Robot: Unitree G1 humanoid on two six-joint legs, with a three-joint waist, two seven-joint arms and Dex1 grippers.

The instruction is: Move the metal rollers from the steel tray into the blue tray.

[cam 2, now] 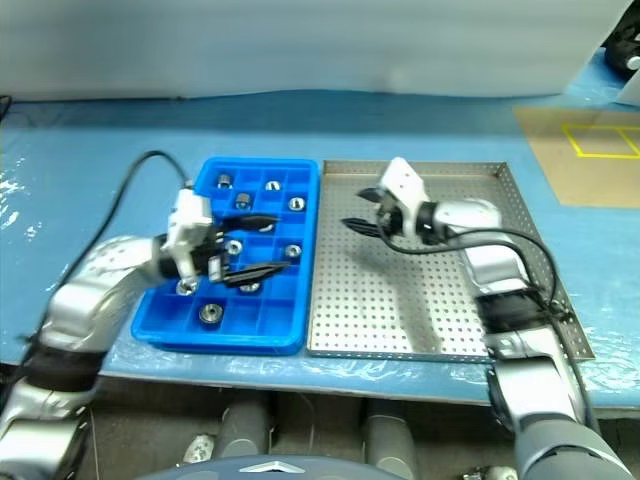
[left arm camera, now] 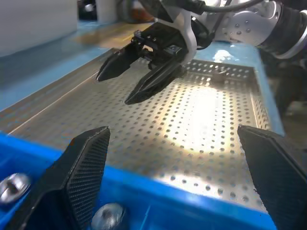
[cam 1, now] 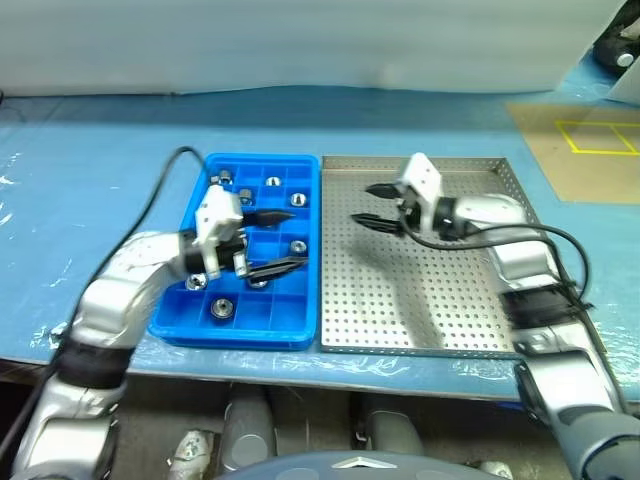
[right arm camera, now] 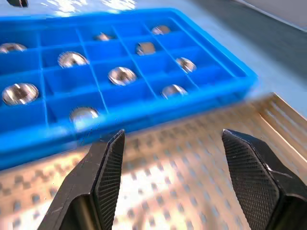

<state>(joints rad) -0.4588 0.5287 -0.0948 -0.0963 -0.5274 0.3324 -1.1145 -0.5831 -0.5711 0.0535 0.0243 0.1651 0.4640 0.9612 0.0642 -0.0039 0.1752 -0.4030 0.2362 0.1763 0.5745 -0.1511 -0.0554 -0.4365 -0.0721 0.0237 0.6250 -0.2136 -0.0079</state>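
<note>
The blue tray [cam 1: 300, 330] lies left of the steel tray [cam 1: 440, 330], their long sides touching. Several metal rollers [cam 1: 298, 247] sit singly in the blue tray's compartments, seen close in the right wrist view as metal rollers [right arm camera: 121, 75]. My left gripper [cam 1: 280, 240] hovers over the blue tray's right half, pointing toward the steel tray, open and holding nothing. My right gripper [cam 1: 363, 204] hangs over the steel tray's far left part, open and holding nothing, pointing toward the blue tray. The left wrist view shows the right gripper [left arm camera: 115, 88] above the perforated floor.
Both trays rest on a table covered in blue plastic sheet [cam 1: 90, 170], close to its front edge. A black cable [cam 1: 150, 200] loops up from my left arm. A brown board with a yellow square [cam 1: 590, 140] lies at the back right. A white wall [cam 1: 300, 40] closes the back.
</note>
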